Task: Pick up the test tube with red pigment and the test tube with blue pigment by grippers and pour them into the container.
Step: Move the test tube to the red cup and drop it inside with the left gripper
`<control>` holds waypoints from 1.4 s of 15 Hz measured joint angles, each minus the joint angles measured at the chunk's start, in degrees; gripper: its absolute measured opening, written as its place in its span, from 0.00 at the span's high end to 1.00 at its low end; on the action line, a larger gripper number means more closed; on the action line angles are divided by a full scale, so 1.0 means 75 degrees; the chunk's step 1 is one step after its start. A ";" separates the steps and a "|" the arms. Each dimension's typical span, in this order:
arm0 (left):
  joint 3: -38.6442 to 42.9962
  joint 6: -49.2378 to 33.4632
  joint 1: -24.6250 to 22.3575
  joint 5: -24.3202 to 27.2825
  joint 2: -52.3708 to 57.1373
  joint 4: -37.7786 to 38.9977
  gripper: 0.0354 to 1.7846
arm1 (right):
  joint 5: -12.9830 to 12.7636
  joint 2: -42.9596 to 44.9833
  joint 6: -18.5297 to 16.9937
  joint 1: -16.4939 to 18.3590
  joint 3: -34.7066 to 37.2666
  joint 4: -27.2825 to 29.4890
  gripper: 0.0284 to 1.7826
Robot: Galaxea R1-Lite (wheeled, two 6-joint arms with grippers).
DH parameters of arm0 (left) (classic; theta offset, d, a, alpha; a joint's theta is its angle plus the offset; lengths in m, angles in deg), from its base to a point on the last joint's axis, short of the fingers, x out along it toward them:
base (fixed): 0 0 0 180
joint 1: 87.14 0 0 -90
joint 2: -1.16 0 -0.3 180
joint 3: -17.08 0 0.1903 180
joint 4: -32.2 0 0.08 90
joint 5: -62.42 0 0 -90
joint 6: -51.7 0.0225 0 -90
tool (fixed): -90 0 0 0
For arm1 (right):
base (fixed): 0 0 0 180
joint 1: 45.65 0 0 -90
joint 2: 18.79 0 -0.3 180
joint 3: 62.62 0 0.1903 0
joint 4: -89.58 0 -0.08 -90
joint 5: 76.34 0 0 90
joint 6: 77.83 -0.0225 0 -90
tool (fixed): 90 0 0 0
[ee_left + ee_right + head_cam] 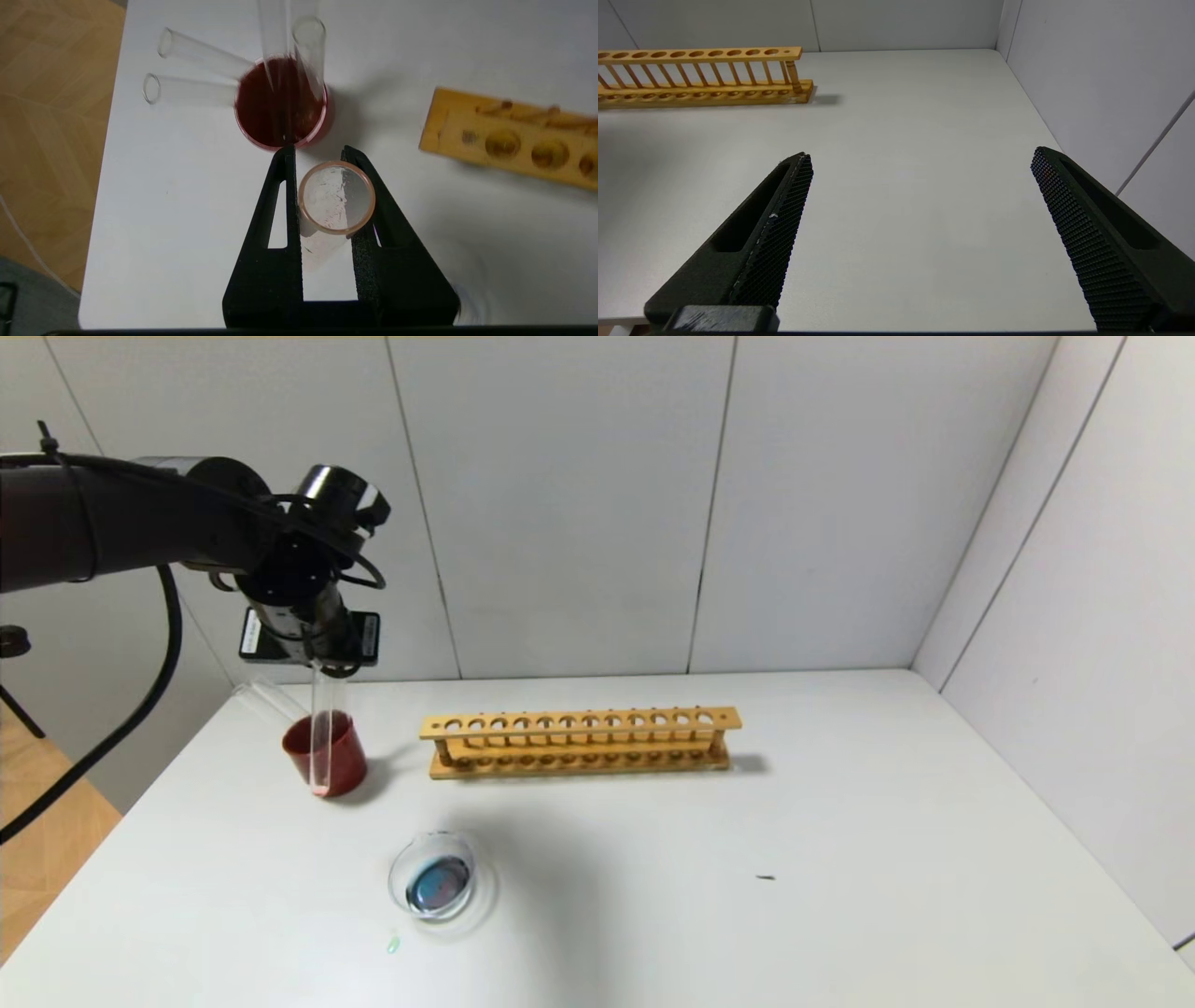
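My left gripper [329,661] is shut on the test tube with red pigment [327,737]. It holds the tube upright by its top, above the table and in front of the dark red cup. The tube looks almost empty, with only a pink trace at its bottom. In the left wrist view I look down the tube's open mouth [336,196] between the left gripper's [317,151] black fingers. The container [397,870], a clear glass dish nearer the front, holds teal-blue liquid with a reddish patch. No tube with teal liquid shows. My right gripper [920,158] is open and empty over bare table.
A dark red cup [353,756] at the back left holds four colourless tubes, seen leaning in the left wrist view [201,52]. An empty wooden rack [579,742] stands mid-table, also in the right wrist view [700,74]. A small green drop [393,945] lies near the dish.
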State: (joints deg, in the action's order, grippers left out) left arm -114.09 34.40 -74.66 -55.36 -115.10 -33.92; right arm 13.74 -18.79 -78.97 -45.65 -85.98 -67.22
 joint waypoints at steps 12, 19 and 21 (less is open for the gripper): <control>0.1510 0.0668 -0.1455 0.0655 0.0286 0.3787 0.83 | 0.0000 0.0000 0.0003 0.0000 0.0000 0.0000 0.04; 0.2430 0.0668 -0.1565 0.0850 0.0367 0.4927 0.83 | 0.0000 0.0000 0.0003 0.0000 0.0000 0.0000 0.04; 0.2654 0.0665 -0.1559 0.0876 0.0356 0.5135 0.83 | 0.0000 0.0000 0.0000 0.0000 0.0000 0.0003 0.04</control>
State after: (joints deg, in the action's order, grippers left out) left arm -94.19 39.38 -86.35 -48.79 -112.43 4.59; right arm 13.74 -18.79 -78.97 -45.65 -85.98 -67.19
